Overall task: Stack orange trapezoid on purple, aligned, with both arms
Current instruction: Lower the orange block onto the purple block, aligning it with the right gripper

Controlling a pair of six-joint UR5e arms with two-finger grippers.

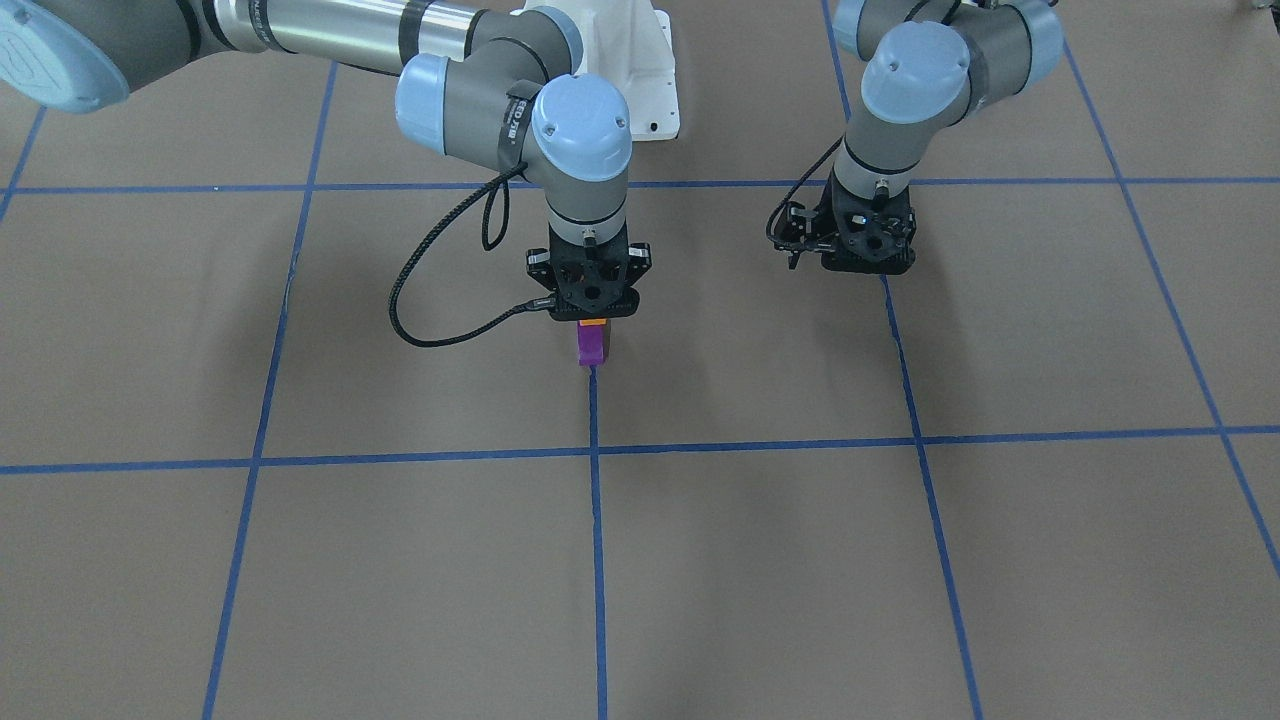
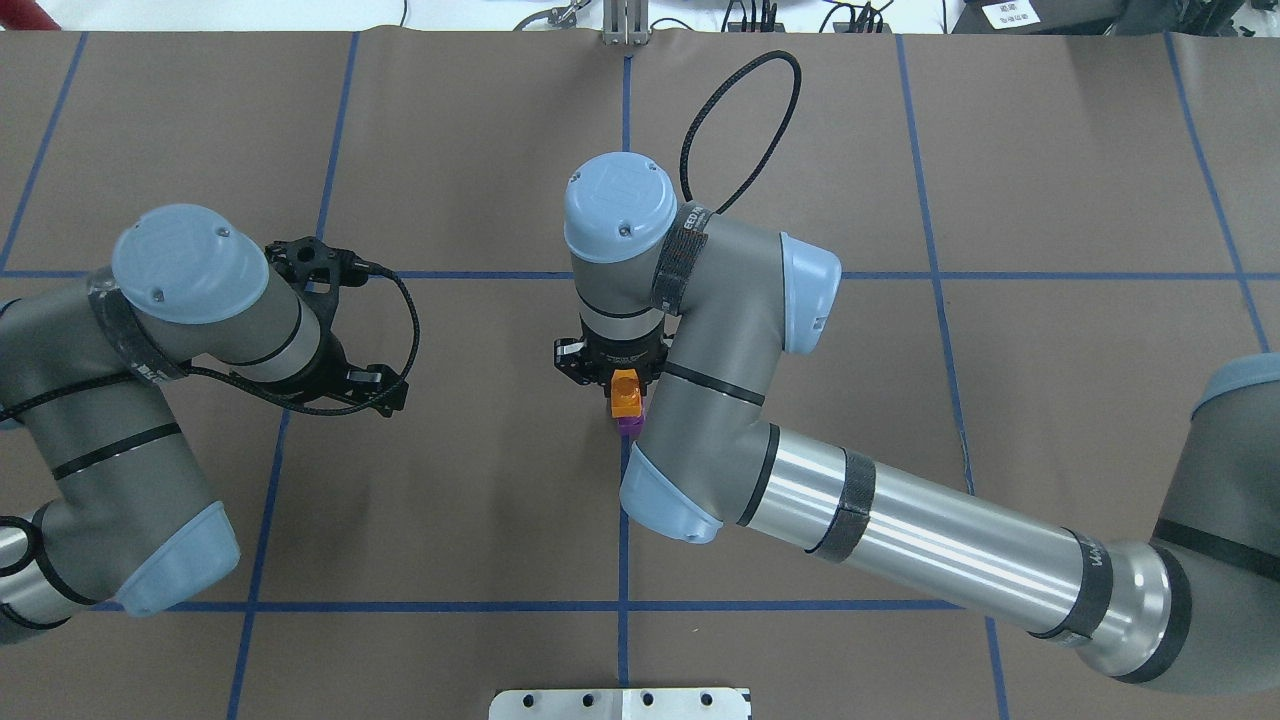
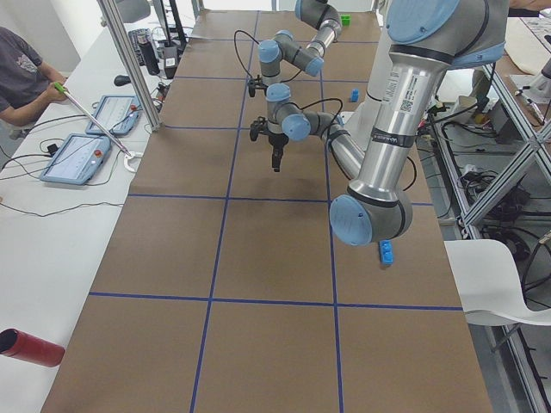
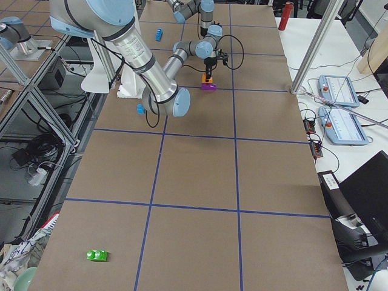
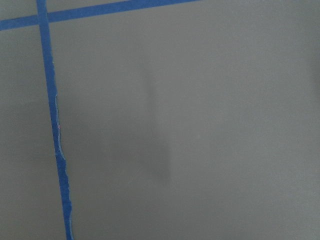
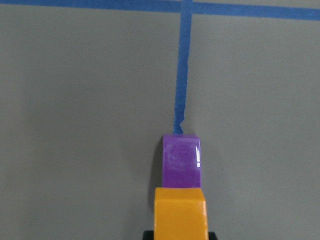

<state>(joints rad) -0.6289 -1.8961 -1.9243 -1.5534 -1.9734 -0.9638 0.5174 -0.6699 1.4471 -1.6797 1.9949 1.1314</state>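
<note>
The orange trapezoid (image 1: 594, 322) is gripped in my right gripper (image 1: 592, 318), which is shut on it. It sits directly over the purple brick (image 1: 592, 346), which stands on the table at the end of a blue tape line. The right wrist view shows the orange trapezoid (image 6: 180, 214) overlapping the near end of the purple brick (image 6: 181, 159). I cannot tell whether they touch. Both also show in the overhead view, orange (image 2: 626, 392) and purple (image 2: 630, 428). My left gripper (image 1: 866, 268) hovers apart over bare table, its fingers open.
Blue tape lines (image 1: 594, 455) grid the brown table. Away from the work, a small blue brick (image 4: 140, 109) and another blue brick (image 4: 159, 33) lie near the robot base, and a green brick (image 4: 97, 255) lies far off. A red cylinder (image 3: 30, 347) lies at the table's edge.
</note>
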